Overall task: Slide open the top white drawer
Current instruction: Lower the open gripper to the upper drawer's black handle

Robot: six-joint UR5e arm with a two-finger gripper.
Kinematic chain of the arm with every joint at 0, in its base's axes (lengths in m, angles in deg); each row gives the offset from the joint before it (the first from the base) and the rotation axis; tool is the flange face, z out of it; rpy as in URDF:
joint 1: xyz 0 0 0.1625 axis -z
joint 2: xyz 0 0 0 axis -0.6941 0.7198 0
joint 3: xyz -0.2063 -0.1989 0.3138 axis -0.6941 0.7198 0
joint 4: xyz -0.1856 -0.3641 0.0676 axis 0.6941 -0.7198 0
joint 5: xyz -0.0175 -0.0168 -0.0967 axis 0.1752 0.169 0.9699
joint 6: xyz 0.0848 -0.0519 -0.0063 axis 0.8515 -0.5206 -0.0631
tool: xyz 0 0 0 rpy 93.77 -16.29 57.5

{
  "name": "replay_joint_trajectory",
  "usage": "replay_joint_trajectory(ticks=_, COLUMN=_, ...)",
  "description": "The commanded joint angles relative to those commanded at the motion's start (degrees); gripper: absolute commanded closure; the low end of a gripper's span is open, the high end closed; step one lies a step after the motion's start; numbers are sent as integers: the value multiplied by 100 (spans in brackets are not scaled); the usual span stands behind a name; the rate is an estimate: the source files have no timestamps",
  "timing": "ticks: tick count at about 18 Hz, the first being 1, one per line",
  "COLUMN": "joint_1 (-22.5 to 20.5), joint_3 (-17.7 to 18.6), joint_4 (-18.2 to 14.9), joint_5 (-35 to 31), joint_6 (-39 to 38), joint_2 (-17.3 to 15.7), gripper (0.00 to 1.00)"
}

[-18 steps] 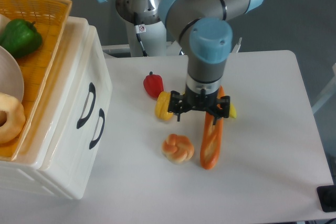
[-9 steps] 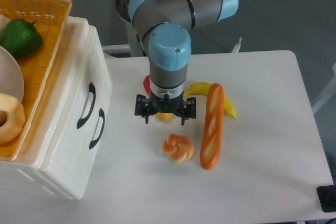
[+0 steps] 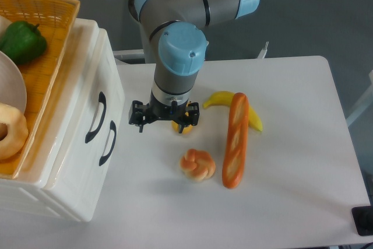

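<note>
The top white drawer point(image 3: 87, 94) is the upper part of the cream-white cabinet at the left, with a curved black handle point(image 3: 96, 118) on its front. It looks closed, flush with the lower drawer. My gripper point(image 3: 164, 122) hangs over the table a short way right of the handle, not touching it. Its fingers spread apart and hold nothing.
The lower drawer's black handle point(image 3: 108, 143) sits just below the top one. An orange woven basket point(image 3: 49, 39) with a green pepper point(image 3: 22, 41) stands on the cabinet. A baguette point(image 3: 235, 139), a banana point(image 3: 220, 98) and a bun point(image 3: 197, 164) lie right of the gripper.
My arm has swung left across the table, from above the baguette toward the cabinet front. The red pepper and yellow item are now mostly hidden under the wrist. The drawer has not moved.
</note>
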Motion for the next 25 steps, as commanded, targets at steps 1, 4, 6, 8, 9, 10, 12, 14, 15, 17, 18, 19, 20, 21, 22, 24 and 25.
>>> replay_joint_trajectory(ticks=1, joint_1=-17, joint_3=0, joint_4=-53, joint_5=158, joint_6=9, joint_2=0, gripper=0)
replay_joint_trajectory(ticks=4, joint_1=35, joint_3=9, joint_4=-88, joint_5=221, joint_6=9, joint_2=-9, gripper=0)
replay_joint_trajectory(ticks=6, joint_1=201, joint_3=0, joint_4=-54, joint_5=186, joint_6=70, joint_2=-9, gripper=0)
replay_joint_trajectory(ticks=8, joint_1=220, joint_3=-96, joint_4=-18, joint_5=177, joint_6=105, joint_2=17, gripper=0)
replay_joint_trajectory(ticks=9, joint_1=228, joint_3=-149, joint_4=-18, joint_5=177, joint_6=132, joint_2=26, gripper=0)
replay_joint_trajectory(ticks=10, joint_1=246, joint_3=-176, joint_4=-27, joint_5=177, joint_6=236, joint_2=26, gripper=0)
replay_joint_trajectory(ticks=12, joint_1=281, joint_3=-176, joint_4=-18, joint_5=168, joint_6=587, joint_2=9, gripper=0)
replay_joint_trajectory(ticks=14, joint_1=299, joint_3=-158, joint_4=-18, joint_5=125, joint_6=816, joint_2=0, gripper=0)
replay_joint_trajectory(ticks=15, joint_1=299, joint_3=-158, joint_4=-18, joint_5=98, joint_6=861, joint_2=0, gripper=0)
replay_joint_trajectory(ticks=17, joint_1=316, joint_3=-141, joint_4=-36, joint_5=20, joint_6=1018, joint_2=-9, gripper=0)
replay_joint_trajectory(ticks=18, joint_1=351, joint_3=-123, joint_4=-70, joint_5=-68, joint_6=1159, joint_2=-9, gripper=0)
replay_joint_trajectory(ticks=19, joint_1=404, joint_3=-88, joint_4=-80, joint_5=-121, joint_6=1204, joint_2=0, gripper=0)
replay_joint_trajectory(ticks=20, joint_1=413, joint_3=-44, joint_4=-80, joint_5=-122, joint_6=1178, joint_2=0, gripper=0)
replay_joint_trajectory(ticks=21, joint_1=422, joint_3=-44, joint_4=-88, joint_5=-95, joint_6=1160, joint_2=0, gripper=0)
replay_joint_trajectory(ticks=22, joint_1=422, joint_3=-35, joint_4=-88, joint_5=-43, joint_6=1143, joint_2=0, gripper=0)
replay_joint_trajectory(ticks=24, joint_1=413, joint_3=-44, joint_4=-193, joint_5=10, joint_6=985, joint_2=-9, gripper=0)
replay_joint_trajectory(ticks=25, joint_1=413, joint_3=-44, joint_4=-272, joint_5=10, joint_6=854, joint_2=-17, gripper=0)
